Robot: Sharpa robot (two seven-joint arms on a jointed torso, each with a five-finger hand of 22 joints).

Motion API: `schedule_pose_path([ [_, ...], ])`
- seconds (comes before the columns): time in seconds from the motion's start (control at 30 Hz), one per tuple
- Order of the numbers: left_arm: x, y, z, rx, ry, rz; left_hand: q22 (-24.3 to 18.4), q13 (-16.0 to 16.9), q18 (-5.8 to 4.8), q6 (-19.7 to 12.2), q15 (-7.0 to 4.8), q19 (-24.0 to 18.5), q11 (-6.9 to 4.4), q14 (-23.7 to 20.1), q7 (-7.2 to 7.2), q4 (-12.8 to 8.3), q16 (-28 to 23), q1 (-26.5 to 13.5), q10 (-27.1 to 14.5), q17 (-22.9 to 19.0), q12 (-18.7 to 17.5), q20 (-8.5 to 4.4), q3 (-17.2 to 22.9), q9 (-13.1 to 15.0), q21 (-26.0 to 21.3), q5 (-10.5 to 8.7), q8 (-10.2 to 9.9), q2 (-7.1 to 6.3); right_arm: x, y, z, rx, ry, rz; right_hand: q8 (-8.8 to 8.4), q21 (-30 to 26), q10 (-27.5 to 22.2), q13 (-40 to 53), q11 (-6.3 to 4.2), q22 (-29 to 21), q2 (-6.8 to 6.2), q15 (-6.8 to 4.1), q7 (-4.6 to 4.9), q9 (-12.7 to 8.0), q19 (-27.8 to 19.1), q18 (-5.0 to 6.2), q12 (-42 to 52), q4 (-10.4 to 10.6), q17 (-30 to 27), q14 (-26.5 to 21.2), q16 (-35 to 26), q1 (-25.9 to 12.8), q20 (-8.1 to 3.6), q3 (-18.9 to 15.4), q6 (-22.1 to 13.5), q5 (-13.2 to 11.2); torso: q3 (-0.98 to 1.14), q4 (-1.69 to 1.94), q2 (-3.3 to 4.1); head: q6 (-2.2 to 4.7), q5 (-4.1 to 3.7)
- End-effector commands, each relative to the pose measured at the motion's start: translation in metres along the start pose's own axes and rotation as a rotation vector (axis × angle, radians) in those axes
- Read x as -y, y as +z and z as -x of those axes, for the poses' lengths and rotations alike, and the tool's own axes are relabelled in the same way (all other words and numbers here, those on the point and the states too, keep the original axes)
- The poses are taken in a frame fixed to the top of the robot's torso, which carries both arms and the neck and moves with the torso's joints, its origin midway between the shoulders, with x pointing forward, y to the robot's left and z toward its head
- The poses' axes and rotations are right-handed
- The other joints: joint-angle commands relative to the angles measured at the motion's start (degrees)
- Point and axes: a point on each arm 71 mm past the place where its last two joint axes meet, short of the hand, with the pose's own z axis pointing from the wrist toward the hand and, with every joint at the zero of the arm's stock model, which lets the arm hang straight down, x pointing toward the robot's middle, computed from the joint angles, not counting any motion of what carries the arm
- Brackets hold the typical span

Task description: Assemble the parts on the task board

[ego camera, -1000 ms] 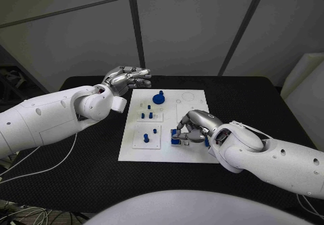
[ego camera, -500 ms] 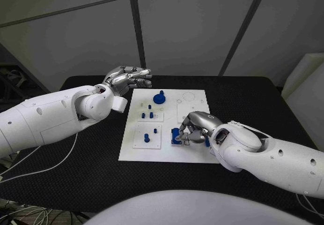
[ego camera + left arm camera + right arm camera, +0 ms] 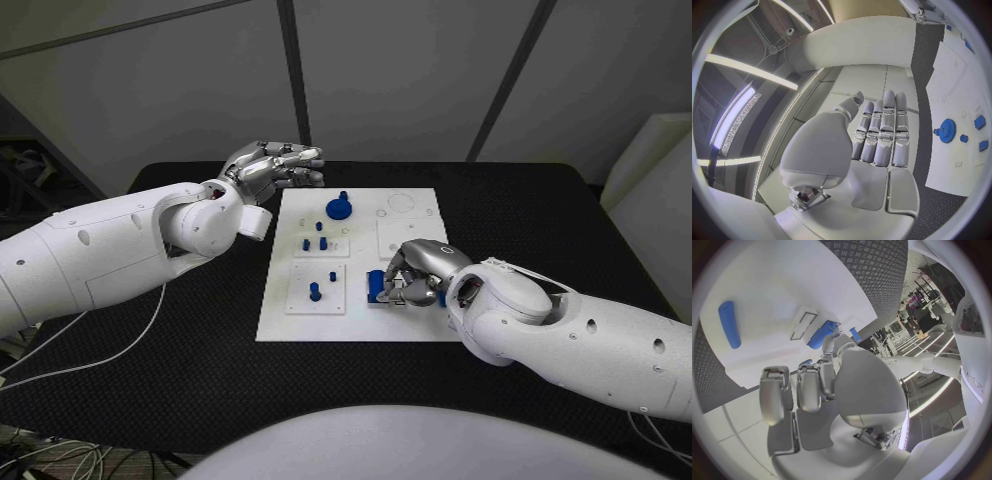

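Note:
The white task board (image 3: pixel 411 325) lies in the middle of the black table. My right hand (image 3: pixel 414 272) is low over its near right part, and its fingertips are at a blue part (image 3: pixel 376 286) lying in a white holder, also seen in the right wrist view (image 3: pixel 823 334). A blue cylinder (image 3: pixel 729 324) lies loose on the board nearby. A blue gear (image 3: pixel 339 209) stands at the board's far side, with small blue pegs (image 3: pixel 315 244) and a taller peg (image 3: pixel 313 292) on the left plates. My left hand (image 3: pixel 274 165) hovers above the board's far left corner, holding nothing, its fingers side by side (image 3: pixel 879 135).
Black table (image 3: pixel 173 340) surrounds the board, with bare surface to the left and front. A white cable (image 3: pixel 101 355) trails over the table's left edge. Recessed outlines (image 3: pixel 401 208) mark the board's far right area.
My right hand has shifted only slightly, with the blue part still lying in its holder. The left hand has stayed where it was.

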Motion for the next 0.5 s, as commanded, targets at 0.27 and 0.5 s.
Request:
schedule_pose_path([
  [0.27, 0.0006, 0.0008, -0.0015, -0.012, -0.007, 0.001, -0.25, -0.01, -0.79, -0.38, 0.10, -0.07, 0.06, 0.42, 0.03, 0.03, -0.38, -0.24, -0.36, 0.11, -0.30, 0.40, -0.52, -0.06, -0.39, -0.25, -0.30, 0.30, 0.0014, -0.0011, -0.0025, -0.063, 0.007, 0.000, -0.87, 0.16, 0.31, -0.05, 0.12, 15.09, -1.80, 0.14, 0.39, -0.16, 6.15, -0.42, -1.16, 0.51, 0.45, 3.05, -0.63, -2.24, -0.01, -1.89, 0.56, -0.06, -0.02, -0.03, -0.03, -0.01, 0.08],
  [0.5, 0.0005, 0.0008, -0.0013, -0.013, -0.007, 0.003, -0.33, -0.01, -0.79, -0.45, 0.11, -0.06, 0.08, 0.43, 0.08, 0.02, -0.43, -0.27, -0.41, 0.13, -0.31, 0.41, -0.60, -0.07, -0.41, -0.28, -0.33, 0.24, 0.0026, -0.0054, 0.0018, -0.020, 0.072, 0.006, -2.41, 0.16, -1.16, -2.29, 0.87, 15.09, -4.59, 0.64, 1.43, -0.71, 6.15, -0.42, -4.60, 3.12, -0.51, 2.77, -1.28, -6.28, 0.24, -4.99, -1.72, -0.25, -0.01, -0.05, -0.04, -0.01, -0.09],
])
